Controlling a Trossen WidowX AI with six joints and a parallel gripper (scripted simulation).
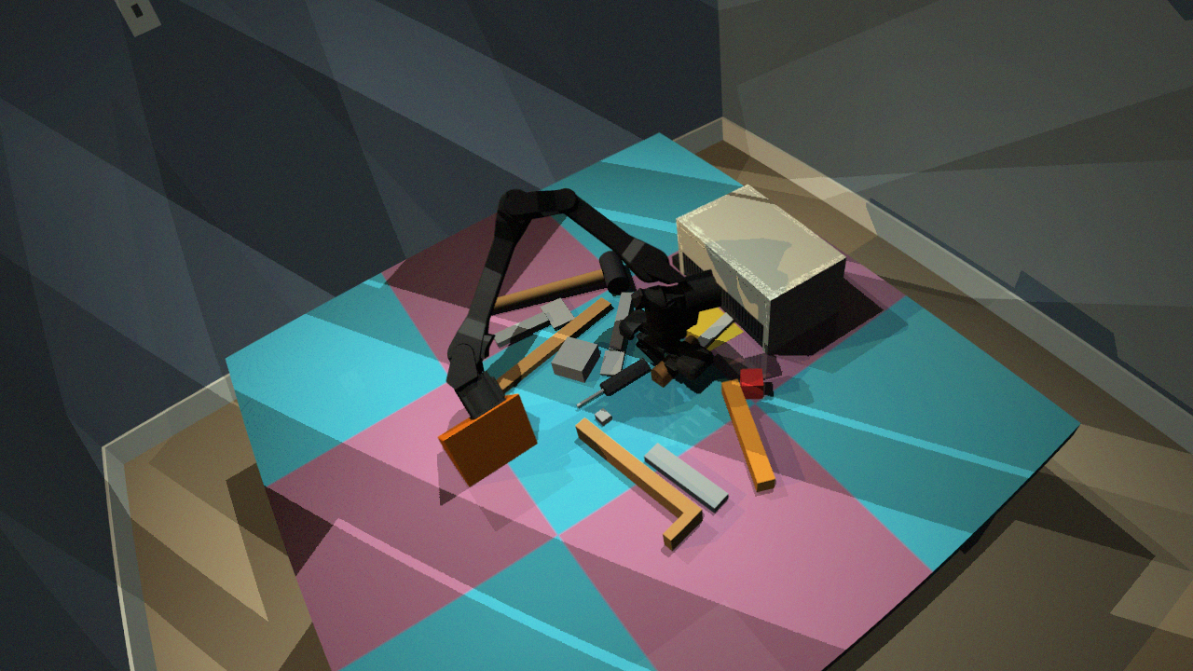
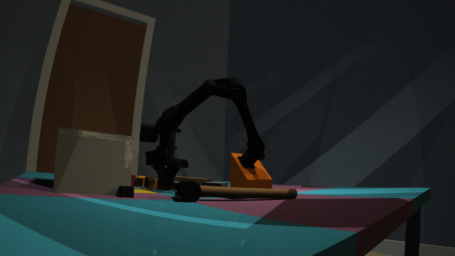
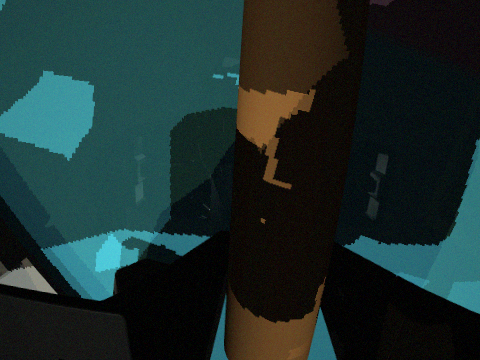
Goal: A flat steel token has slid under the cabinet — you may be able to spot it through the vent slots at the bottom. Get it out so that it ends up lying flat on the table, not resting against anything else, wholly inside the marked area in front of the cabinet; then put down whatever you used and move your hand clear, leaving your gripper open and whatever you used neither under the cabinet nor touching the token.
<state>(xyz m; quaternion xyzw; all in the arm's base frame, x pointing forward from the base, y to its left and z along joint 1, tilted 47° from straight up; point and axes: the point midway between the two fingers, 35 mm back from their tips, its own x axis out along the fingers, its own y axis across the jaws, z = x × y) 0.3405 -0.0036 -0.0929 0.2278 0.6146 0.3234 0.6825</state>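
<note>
The pale cabinet (image 1: 761, 241) (image 2: 89, 162) stands at the back. The yellow marked area (image 1: 707, 319) (image 2: 144, 191) lies in front of it, partly hidden by the arm. A flat grey piece (image 1: 719, 329) lies across the yellow; its near end is hidden and I cannot tell whether it is the token. My gripper (image 1: 676, 367) (image 2: 166, 186) (image 3: 271, 246) points down, low over the table on the robot side of the yellow area. It is shut on a round wooden handle (image 1: 661, 374) (image 2: 151, 183) (image 3: 280, 115), which runs up through the wrist view. The handle's far end is out of that view.
A black-headed mallet (image 1: 615, 272) (image 2: 189, 191) lies left of the cabinet. A grey block (image 1: 573, 359) and screwdriver (image 1: 627, 376) lie toward the base. A red block (image 1: 752, 383), orange bar (image 1: 748, 438), grey bar (image 1: 685, 477) and L-shaped wooden stick (image 1: 637, 469) lie on the near side.
</note>
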